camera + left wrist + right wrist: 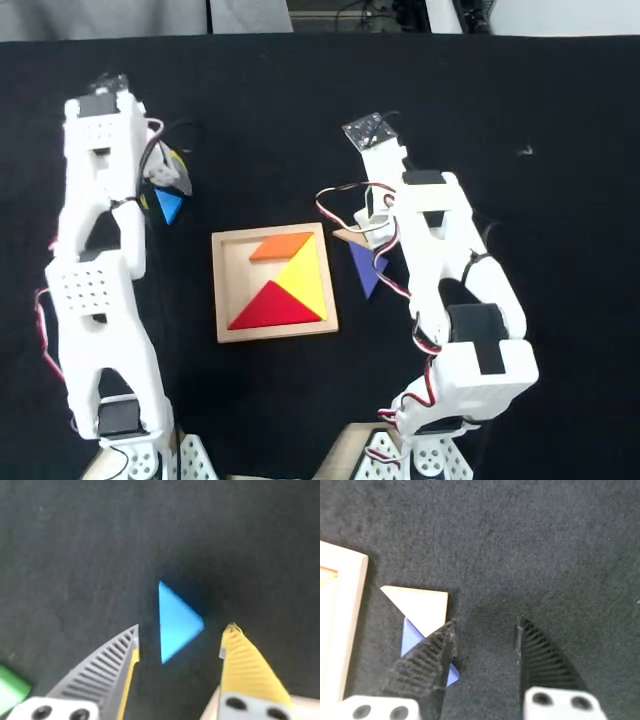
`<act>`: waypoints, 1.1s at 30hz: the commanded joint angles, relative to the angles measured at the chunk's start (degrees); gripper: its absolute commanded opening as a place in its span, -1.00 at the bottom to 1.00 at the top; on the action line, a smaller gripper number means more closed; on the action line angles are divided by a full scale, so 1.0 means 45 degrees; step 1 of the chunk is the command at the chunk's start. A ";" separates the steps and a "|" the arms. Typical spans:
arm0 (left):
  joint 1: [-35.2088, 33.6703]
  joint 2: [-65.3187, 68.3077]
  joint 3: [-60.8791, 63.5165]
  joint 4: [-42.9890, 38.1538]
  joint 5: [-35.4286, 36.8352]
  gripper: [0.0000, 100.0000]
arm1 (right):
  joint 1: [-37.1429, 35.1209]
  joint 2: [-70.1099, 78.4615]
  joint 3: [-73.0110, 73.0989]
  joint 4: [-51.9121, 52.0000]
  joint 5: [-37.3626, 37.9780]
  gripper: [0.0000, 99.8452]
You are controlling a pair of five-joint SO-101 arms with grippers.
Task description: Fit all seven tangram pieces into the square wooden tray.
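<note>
The square wooden tray (222, 290) lies mid-table with an orange piece (281, 246), a yellow triangle (301, 279) and a red triangle (268, 308) in it. A small blue triangle (176, 622) lies flat on the black cloth between the open fingers of my left gripper (182, 635); it is at the left of the table (169, 206). My right gripper (485, 630) stands open over bare cloth just right of the tray. Beside it lie a tan triangle (422, 605) and a purple-blue piece (412, 640), partly under one finger (435, 655). The tray's edge (347, 630) is close by.
A green piece (11, 689) lies at the edge of the left wrist view. Black cloth covers the whole table. The left arm (100, 290) stands left of the tray, the right arm (460, 290) to its right. The table's far edge runs along the back.
</note>
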 commanded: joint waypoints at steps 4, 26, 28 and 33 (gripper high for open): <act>0.0400 0.0371 -0.0752 -0.0547 0.0195 -0.47 | 0.0117 -0.0049 -0.0029 -0.0137 0.0039 -0.62; 0.0166 0.1114 -0.0830 -0.0684 0.1368 -0.47 | 0.0117 -0.0049 -0.0029 -0.0117 0.0078 -0.62; 0.0147 0.1133 -0.0830 -0.0664 0.1387 -0.48 | 0.0117 -0.0049 -0.0029 -0.0117 0.0078 -0.62; 0.0147 0.1133 -0.0830 -0.0664 0.1368 -0.72 | 0.0117 -0.0049 -0.0029 -0.0117 0.0078 -0.62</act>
